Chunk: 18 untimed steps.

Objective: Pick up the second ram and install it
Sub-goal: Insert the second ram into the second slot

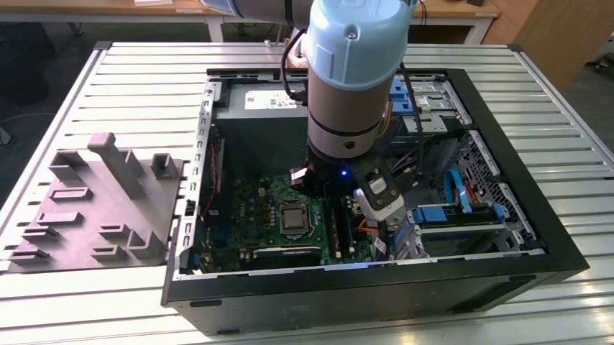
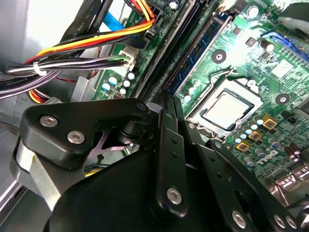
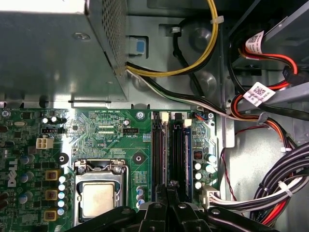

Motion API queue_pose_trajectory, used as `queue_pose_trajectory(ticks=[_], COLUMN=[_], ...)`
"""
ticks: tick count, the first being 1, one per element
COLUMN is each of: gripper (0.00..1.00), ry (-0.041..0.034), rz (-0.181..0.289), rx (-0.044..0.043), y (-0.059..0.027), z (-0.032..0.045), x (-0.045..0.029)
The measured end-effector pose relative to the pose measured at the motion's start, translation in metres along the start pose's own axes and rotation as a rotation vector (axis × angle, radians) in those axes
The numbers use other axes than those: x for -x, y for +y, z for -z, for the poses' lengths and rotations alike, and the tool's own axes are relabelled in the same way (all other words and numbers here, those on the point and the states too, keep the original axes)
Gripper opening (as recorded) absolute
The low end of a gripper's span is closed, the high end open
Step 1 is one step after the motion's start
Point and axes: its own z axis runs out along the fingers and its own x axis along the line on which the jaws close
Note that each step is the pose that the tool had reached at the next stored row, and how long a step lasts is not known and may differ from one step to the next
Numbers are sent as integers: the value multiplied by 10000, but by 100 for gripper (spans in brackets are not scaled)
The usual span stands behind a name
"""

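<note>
Lowered on the arm [image 1: 347,79] into the open computer case [image 1: 384,291], which stands on the slatted bench [image 1: 144,72] beside a grey moulded fixture [image 1: 96,208]. In the second wrist view, end effector [image 2: 169,99] clenched, black fingers [image 2: 165,125] drawn together with nothing plainly visible between them. Poised low over the motherboard [image 3: 106,133], at the near end of the long black memory slots [image 3: 161,145] next to the processor socket [image 3: 99,198]. Second ram [image 2: 199,47] apparently the blue-green strip standing on edge in a slot, running away from the fingertips. Hard to tell whether touched or just beside. Bundled cables [image 2: 72,60] off to one side.
</note>
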Motion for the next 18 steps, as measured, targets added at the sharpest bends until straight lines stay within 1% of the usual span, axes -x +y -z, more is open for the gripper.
queue_pose_trajectory(ticks=[18], gripper=[12], ry=[0], rz=[0], rx=[0], y=[-1], z=[-11], x=[-1])
